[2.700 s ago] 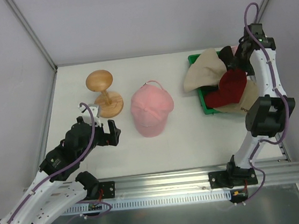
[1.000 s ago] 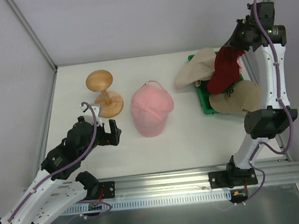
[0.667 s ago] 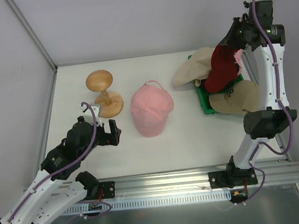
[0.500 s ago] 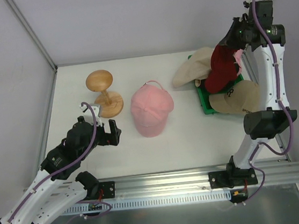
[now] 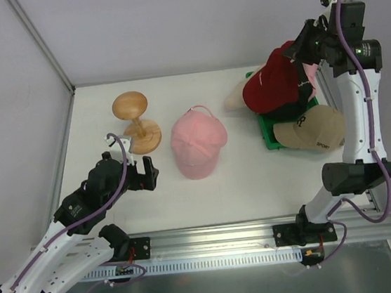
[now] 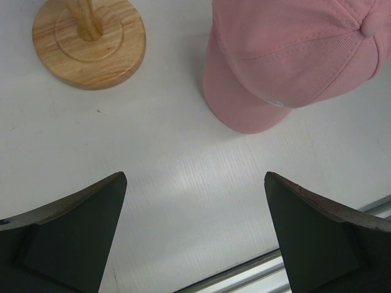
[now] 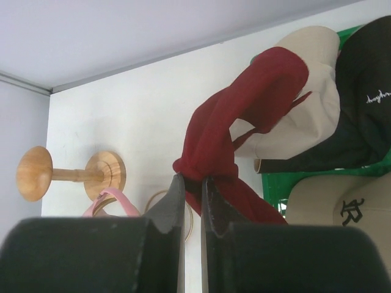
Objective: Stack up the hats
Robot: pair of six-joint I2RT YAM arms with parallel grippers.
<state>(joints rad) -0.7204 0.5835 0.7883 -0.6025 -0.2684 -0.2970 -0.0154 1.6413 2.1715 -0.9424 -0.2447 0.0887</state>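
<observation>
**Red cap held up over the bin**

The right hand point(image 7: 192, 183) is clamped on the red cap point(image 7: 244, 116), which hangs above the green bin point(image 5: 268, 138). The tan cap point(image 5: 317, 129), cream hat point(image 7: 311, 116) and black hat point(image 7: 360, 104) lie there. The left hand point(image 6: 194, 180) hovers, fingers apart, over the tabletop point(image 5: 241, 176) near the pink hat point(image 5: 197, 146).

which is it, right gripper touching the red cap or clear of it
Touching. The right wrist view shows the right gripper shut on a bunched fold of the red cap, with the fabric pinched tight and no gap visible.
</observation>
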